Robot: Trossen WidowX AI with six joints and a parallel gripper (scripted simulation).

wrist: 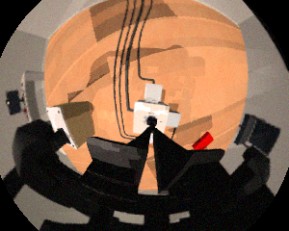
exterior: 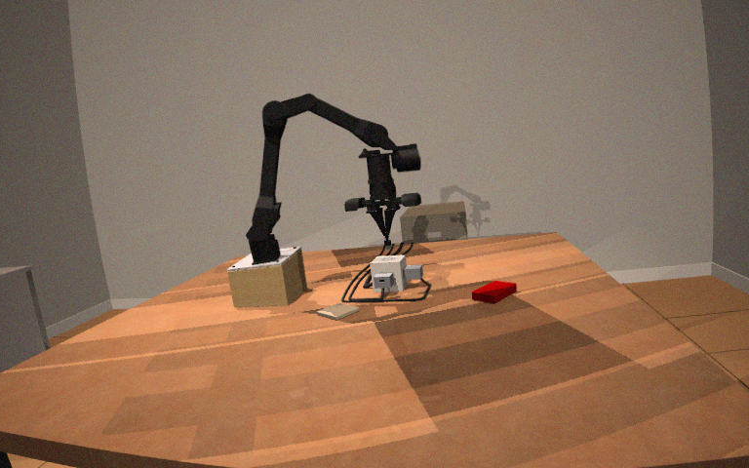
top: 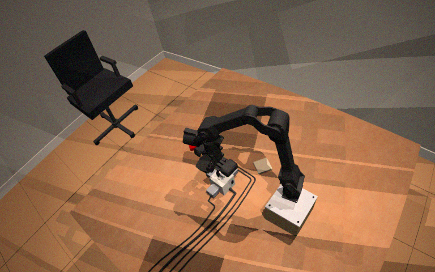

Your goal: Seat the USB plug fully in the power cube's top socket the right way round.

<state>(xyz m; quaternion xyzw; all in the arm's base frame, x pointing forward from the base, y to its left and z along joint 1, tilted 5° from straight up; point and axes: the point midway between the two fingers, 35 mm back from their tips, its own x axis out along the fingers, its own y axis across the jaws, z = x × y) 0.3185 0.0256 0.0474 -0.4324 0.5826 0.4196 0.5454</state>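
Note:
The white power cube (top: pixel 226 184) (exterior: pixel 379 267) (wrist: pixel 143 111) stands on the table with grey plug blocks on its sides. My gripper (exterior: pixel 387 239) (wrist: pixel 151 130) points straight down above the cube, shut on the small dark USB plug (exterior: pixel 387 243) (wrist: pixel 151 120). In the exterior view the plug is clear of the cube's top, with a gap below it. In the wrist view the plug overlaps the middle of the top face and hides part of it, including the socket. Which way round the plug is turned cannot be made out.
Grey blocks (top: pixel 212 190) (exterior: pixel 382 282) (wrist: pixel 153 92) stick out from the cube, with black cables looping around it. A red box (exterior: pixel 493 292) (wrist: pixel 202 141) and a cream tile (top: pixel 262 165) (exterior: pixel 337 312) lie nearby. The arm's base box (top: pixel 292 210) (exterior: pixel 256 287) stands to one side.

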